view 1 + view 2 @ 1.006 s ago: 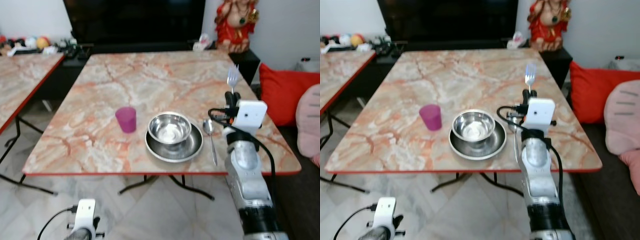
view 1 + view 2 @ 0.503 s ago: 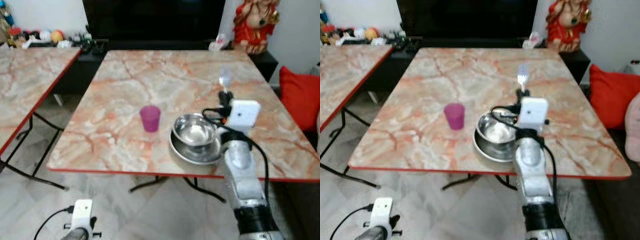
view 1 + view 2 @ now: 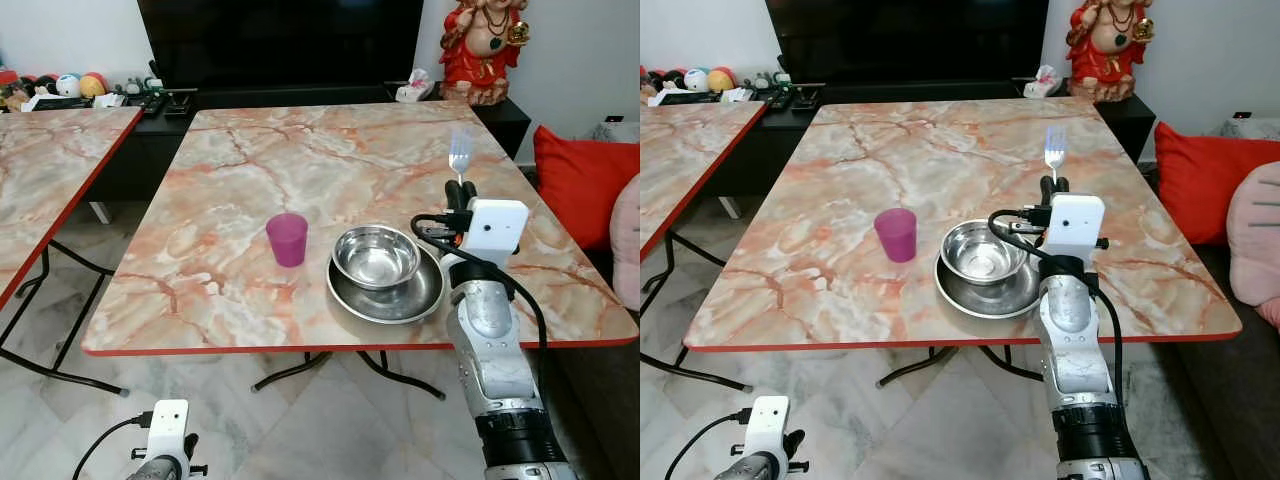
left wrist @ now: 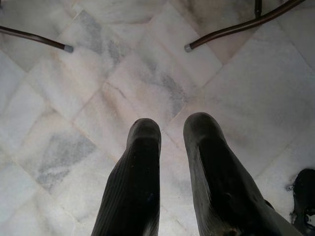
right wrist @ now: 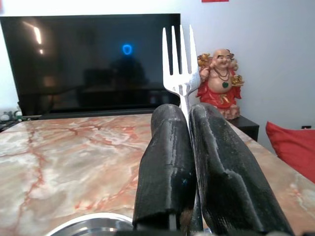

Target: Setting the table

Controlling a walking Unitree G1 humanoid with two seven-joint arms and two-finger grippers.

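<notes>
A silver fork [image 3: 460, 153] is held nearly level, tines forward, with my right gripper [image 3: 459, 192] shut on its handle. The gripper hovers over the marble table [image 3: 300, 150] at the right rim of a steel plate [image 3: 385, 298]. A steel bowl [image 3: 376, 256] sits on that plate, and a purple cup [image 3: 288, 239] stands to its left. In the right wrist view the fork [image 5: 178, 59] sticks out between the two black fingers [image 5: 165, 162]. My left gripper [image 4: 172, 125] hangs low over the floor, a narrow gap between its fingers.
A second marble table [image 3: 50, 150] stands to the left. A red cushion [image 3: 585, 185] lies at the right, beside the table's edge. Behind the table are a black TV [image 3: 280, 40] and a red statue [image 3: 485, 50]. Table legs [image 4: 236, 27] cross the tiled floor.
The whole picture swung right and then partly back, so the camera moved. The right gripper still holds the fork nearly level, now nearer the plate's right rim.
</notes>
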